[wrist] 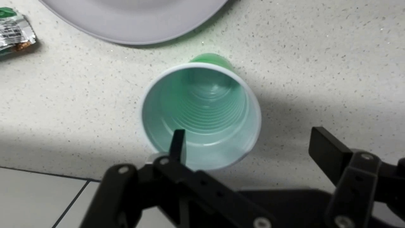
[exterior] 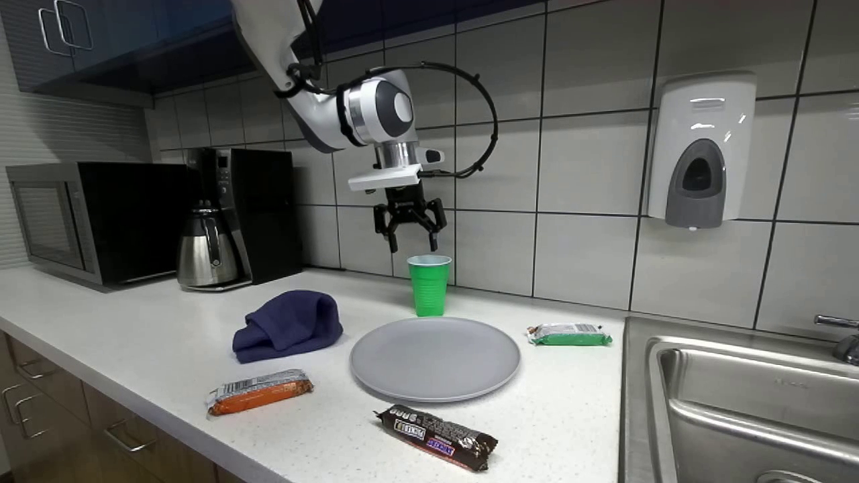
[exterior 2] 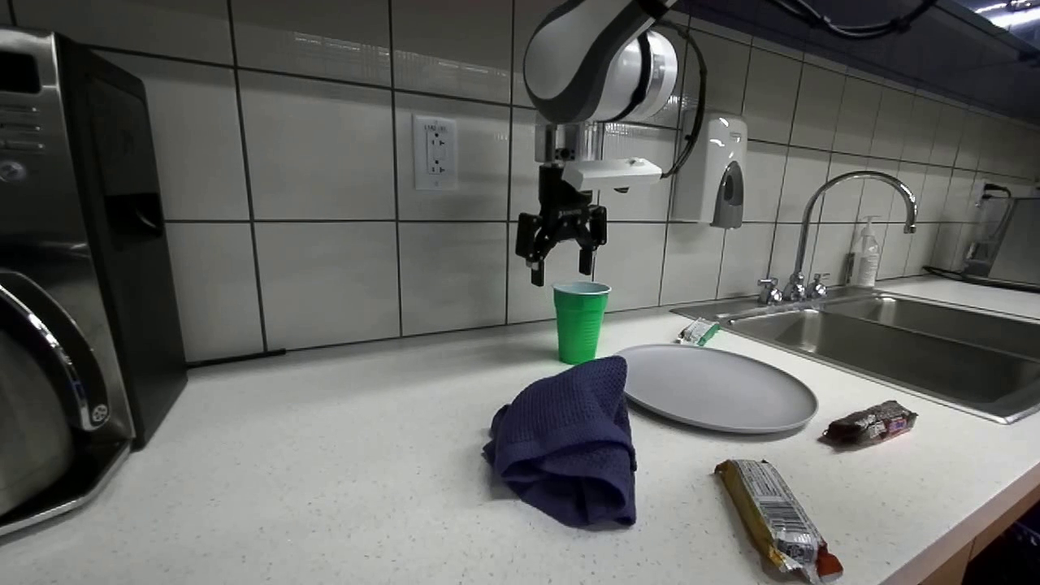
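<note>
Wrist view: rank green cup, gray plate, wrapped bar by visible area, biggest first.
1. Green cup
2. Gray plate, cropped by the top edge
3. Wrapped bar, cropped by the left edge

Apparent order only: the upright cup's rim is closer to the camera.

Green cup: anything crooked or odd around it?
The cup stands upright, but the open tool above looks off-center: in the wrist view, one finger overlaps the cup's opening while the other sits outside its rim.

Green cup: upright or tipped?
Upright: in both exterior views the green cup stands on its narrower end, mouth up.
</note>
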Robot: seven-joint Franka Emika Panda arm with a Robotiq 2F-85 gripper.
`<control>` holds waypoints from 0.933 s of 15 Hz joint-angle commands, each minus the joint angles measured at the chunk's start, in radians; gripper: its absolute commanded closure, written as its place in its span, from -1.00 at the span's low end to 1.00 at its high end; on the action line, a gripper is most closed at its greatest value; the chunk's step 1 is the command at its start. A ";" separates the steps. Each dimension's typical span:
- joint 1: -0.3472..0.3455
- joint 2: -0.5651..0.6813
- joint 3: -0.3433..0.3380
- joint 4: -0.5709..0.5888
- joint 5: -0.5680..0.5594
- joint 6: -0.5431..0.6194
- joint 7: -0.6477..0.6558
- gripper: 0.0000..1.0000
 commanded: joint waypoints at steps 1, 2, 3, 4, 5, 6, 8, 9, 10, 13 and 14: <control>-0.037 -0.075 0.024 -0.052 0.047 -0.022 -0.022 -1.00; -0.042 -0.087 0.022 -0.061 0.058 -0.020 -0.017 -1.00; -0.049 -0.102 0.023 -0.070 0.070 -0.021 -0.018 -1.00; -0.055 -0.120 0.022 -0.088 0.080 -0.018 -0.017 -1.00; -0.059 -0.137 0.021 -0.104 0.085 -0.015 -0.017 -1.00; -0.064 -0.156 0.019 -0.123 0.092 -0.013 -0.017 -1.00; -0.075 -0.194 0.017 -0.162 0.101 -0.010 -0.017 -1.00; -0.080 -0.212 0.018 -0.182 0.108 -0.010 -0.020 -1.00; -0.087 -0.236 0.019 -0.210 0.115 -0.006 -0.025 -1.00; -0.079 -0.199 0.011 -0.174 0.096 -0.004 -0.004 -1.00; -0.083 -0.221 0.011 -0.198 0.100 -0.005 -0.008 -1.00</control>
